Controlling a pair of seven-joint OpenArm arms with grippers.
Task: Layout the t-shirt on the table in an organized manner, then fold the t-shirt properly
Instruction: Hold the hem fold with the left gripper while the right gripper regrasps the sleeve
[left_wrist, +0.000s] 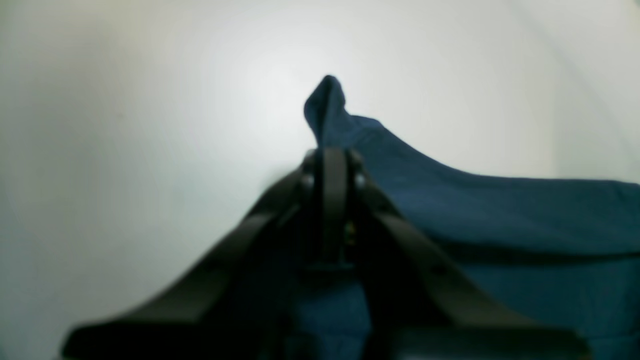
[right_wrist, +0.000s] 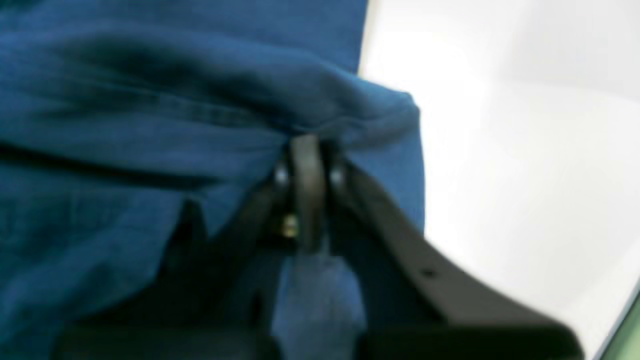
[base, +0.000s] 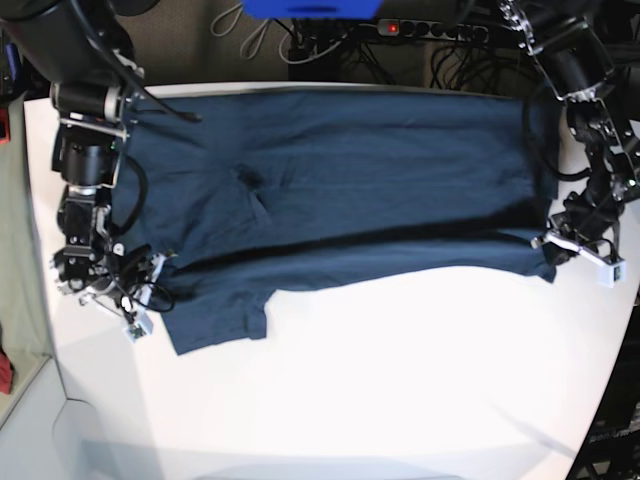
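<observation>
The dark navy t-shirt lies spread across the far half of the white table, with one sleeve hanging toward the near left. Its near edge is raised, with a dark shadow line under it. My left gripper is shut on the shirt's near right corner. In the left wrist view a tip of cloth sticks out past the fingers. My right gripper is shut on the shirt's left edge. In the right wrist view bunched cloth lies around the jaws.
Cables and a power strip run behind the table's far edge. A blue object sits at the top. White tabletop shows in both wrist views. A green strip past the table edge shows at the right wrist view's corner.
</observation>
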